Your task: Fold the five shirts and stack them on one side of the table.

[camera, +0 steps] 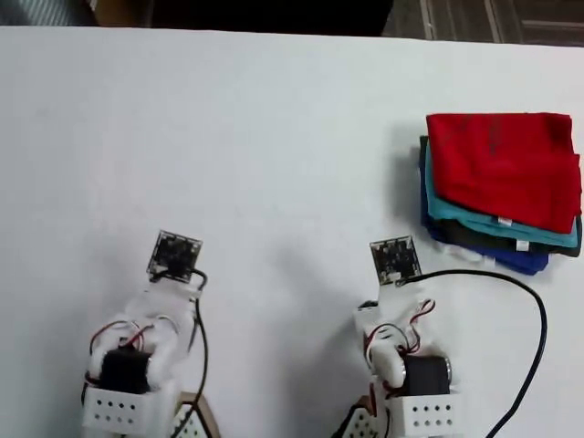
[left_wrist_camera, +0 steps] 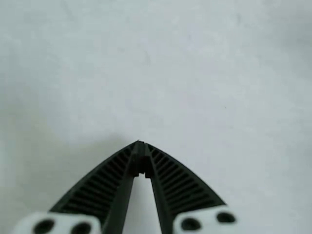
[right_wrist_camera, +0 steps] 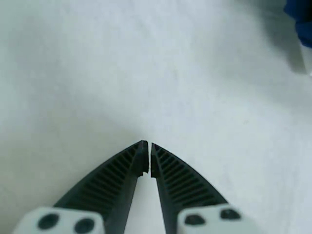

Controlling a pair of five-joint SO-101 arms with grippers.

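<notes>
A stack of folded shirts point(camera: 500, 187) lies at the right side of the white table point(camera: 274, 146), red on top, then teal, dark and blue layers fanned out beneath. A blue corner of the stack point(right_wrist_camera: 300, 19) shows in the right wrist view. Both arms sit drawn back at the table's near edge, away from the stack. My left gripper point(left_wrist_camera: 140, 145) is shut with nothing in it, over bare table. My right gripper point(right_wrist_camera: 147, 146) is shut too, its tips almost touching, holding nothing.
A black cable point(camera: 511, 301) loops from the right arm across the table's near right corner, just in front of the stack. A dark floor lies beyond the table's far edge point(camera: 274, 27).
</notes>
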